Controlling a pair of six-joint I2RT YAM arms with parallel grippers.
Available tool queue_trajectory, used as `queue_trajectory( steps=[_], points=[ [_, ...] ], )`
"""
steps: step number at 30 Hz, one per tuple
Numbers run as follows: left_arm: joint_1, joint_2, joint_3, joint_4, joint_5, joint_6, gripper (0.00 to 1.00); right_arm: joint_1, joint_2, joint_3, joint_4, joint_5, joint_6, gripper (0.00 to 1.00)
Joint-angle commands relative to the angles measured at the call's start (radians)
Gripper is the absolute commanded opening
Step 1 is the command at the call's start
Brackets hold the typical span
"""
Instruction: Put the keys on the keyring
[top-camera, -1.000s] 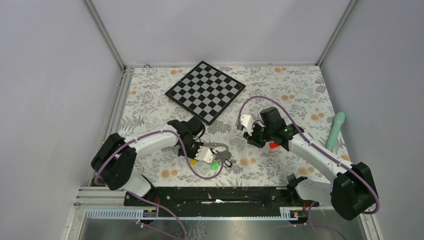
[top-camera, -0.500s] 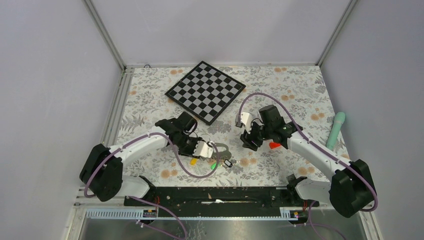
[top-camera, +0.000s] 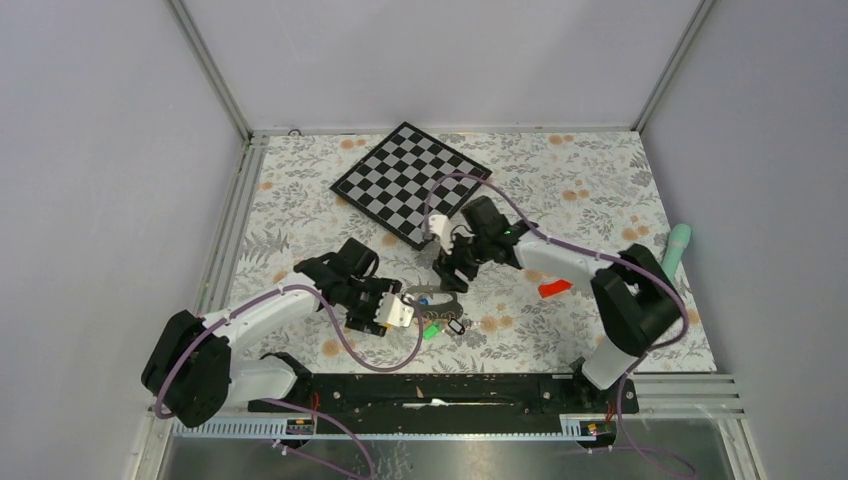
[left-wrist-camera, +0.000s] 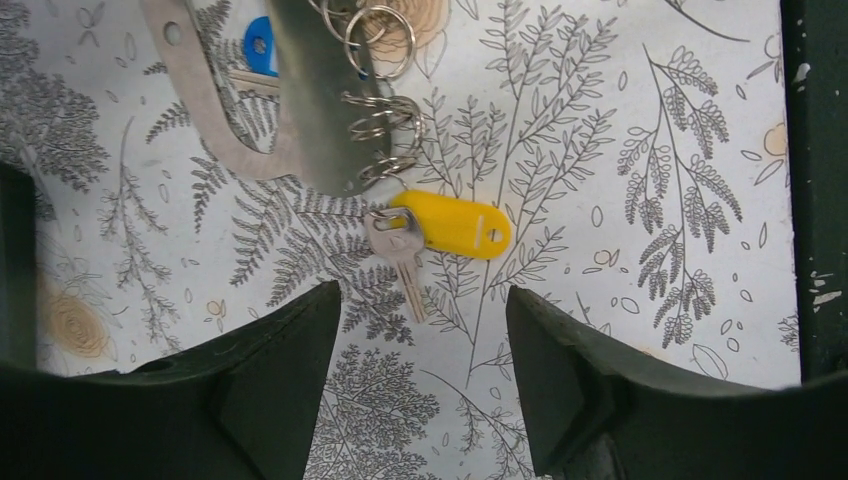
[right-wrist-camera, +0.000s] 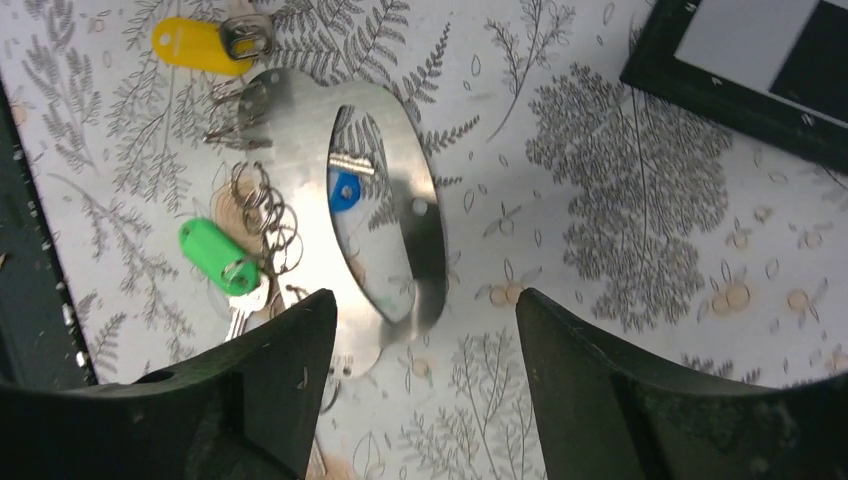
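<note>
Flower-printed cloth (top-camera: 600, 190) covers a table enclosed by plain grey walls. Nearest the viewer, a black rail (top-camera: 430, 390) runs along the table's front edge. Just beyond it the left gripper (left-wrist-camera: 420, 335) hovers with its fingers spread apart and nothing between them, directly over a yellow-tagged key (left-wrist-camera: 455, 225) lying on the cloth. That key's small ring sits against the split rings along the edge of the keyring (right-wrist-camera: 295, 140), a flat grey metal oval resting near the table's middle front; whether they are linked cannot be told. A green-tagged key (right-wrist-camera: 215, 255) lies by the same cluster of rings, seemingly joined, and a blue-tagged key (right-wrist-camera: 344, 190) shows through the oval's opening. The right gripper (right-wrist-camera: 422, 320) hangs over the keyring from the far side, fingers wide and empty. The task looks close to done, with perhaps the yellow key left to check. A checkerboard (top-camera: 411, 184) crowds the space just behind; a red piece (top-camera: 553, 289) and a mint-green cylinder (top-camera: 674, 258) lie well to the right, with bare cloth between.
</note>
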Motion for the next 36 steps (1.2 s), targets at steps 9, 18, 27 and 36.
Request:
queue_trajectory(
  steps=[9, 18, 27, 36],
  points=[
    [0.003, -0.071, -0.059, -0.019, -0.084, 0.032, 0.70, 0.147, 0.245, 0.213, 0.001, 0.121, -0.014, 0.79],
    [0.004, -0.118, -0.092, -0.061, -0.140, 0.004, 0.70, 0.207, 0.348, 0.271, 0.010, 0.206, -0.049, 0.79],
    [0.003, -0.126, -0.096, -0.070, -0.128, -0.005, 0.70, 0.250, 0.381, 0.248, 0.031, 0.330, -0.077, 0.59],
    [0.000, -0.083, -0.052, -0.051, -0.045, 0.019, 0.70, 0.235, 0.264, 0.185, 0.021, 0.384, -0.113, 0.17]
  ],
)
